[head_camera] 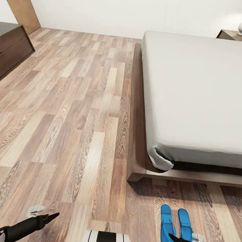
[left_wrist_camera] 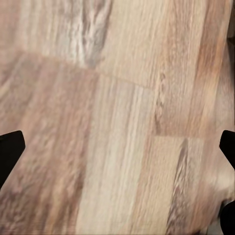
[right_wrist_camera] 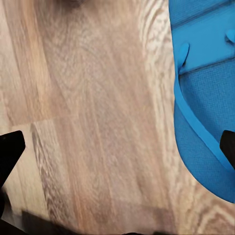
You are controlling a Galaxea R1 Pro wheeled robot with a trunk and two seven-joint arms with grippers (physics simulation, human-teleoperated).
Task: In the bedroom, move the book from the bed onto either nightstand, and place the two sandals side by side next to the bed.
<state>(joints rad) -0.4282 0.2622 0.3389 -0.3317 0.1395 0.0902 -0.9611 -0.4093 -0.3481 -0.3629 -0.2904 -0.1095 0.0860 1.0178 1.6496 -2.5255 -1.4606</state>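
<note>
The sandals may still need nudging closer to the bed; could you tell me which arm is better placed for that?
Right. The right gripper hovers just above the sandals, while the left gripper hangs over bare floor, far off.

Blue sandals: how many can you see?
2. One blue sandal and the other sandal lie side by side on the wood floor by the bed.

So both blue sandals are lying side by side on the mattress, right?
Not on the mattress. The head view shows the two blue sandals side by side on the wood floor, just past the foot of the bed. The side-by-side part is right.
</note>
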